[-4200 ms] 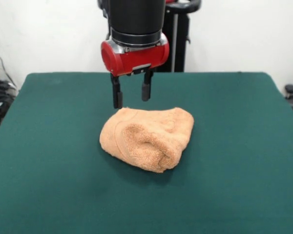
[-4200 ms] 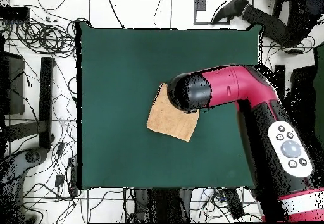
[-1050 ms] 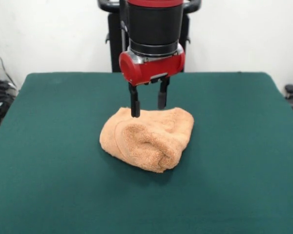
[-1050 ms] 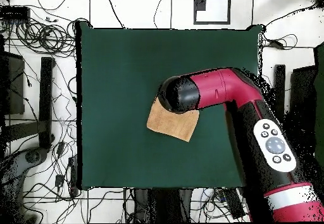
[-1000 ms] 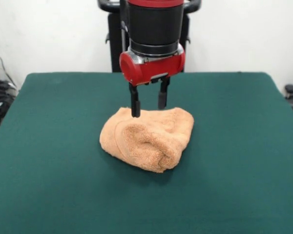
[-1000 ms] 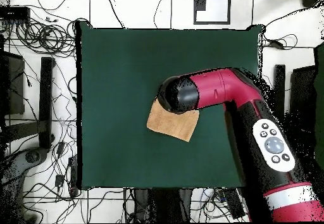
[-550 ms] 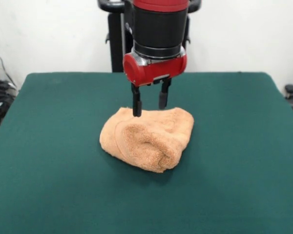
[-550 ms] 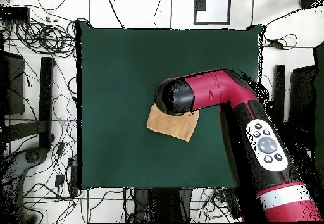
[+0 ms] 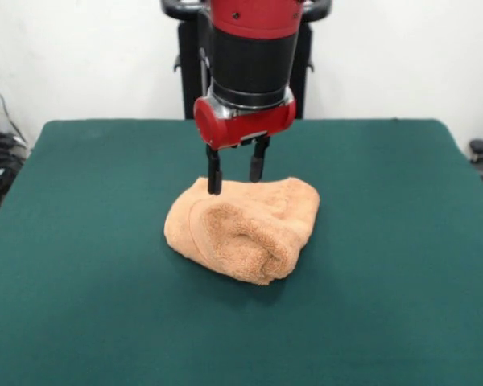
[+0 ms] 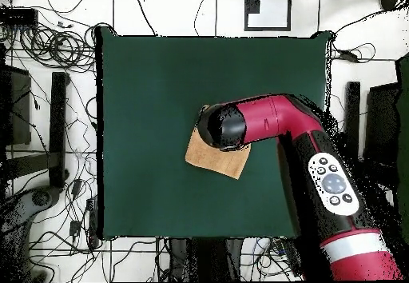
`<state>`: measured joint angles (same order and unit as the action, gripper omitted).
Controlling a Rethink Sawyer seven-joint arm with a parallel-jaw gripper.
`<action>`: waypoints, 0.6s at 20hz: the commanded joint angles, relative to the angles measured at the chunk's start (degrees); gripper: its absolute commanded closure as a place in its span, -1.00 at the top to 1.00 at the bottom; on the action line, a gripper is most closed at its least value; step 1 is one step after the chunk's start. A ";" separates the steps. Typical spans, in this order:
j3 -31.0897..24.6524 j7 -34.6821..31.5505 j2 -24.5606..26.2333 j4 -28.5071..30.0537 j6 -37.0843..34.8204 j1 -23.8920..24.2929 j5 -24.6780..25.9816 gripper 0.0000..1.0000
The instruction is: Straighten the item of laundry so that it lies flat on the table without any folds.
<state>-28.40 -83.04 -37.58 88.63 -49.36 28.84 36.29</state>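
Sitting bunched on the green felt table, the fluffy peach towel is a rolled lump — gripper spread apart above it.

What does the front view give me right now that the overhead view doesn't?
Only the front view shows the claw: open, both tips in the air above the towel, and the towel bunched in a rolled fold. Only the overhead view shows the whole table, the towel near its middle, and the arm covering part of it. Both show the towel still folded, not flat.
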 commanded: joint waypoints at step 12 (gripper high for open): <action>4.67 -9.47 6.22 3.69 11.62 -4.20 0.31 1.00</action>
<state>-25.13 -83.04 -34.27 88.68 -43.26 27.74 36.34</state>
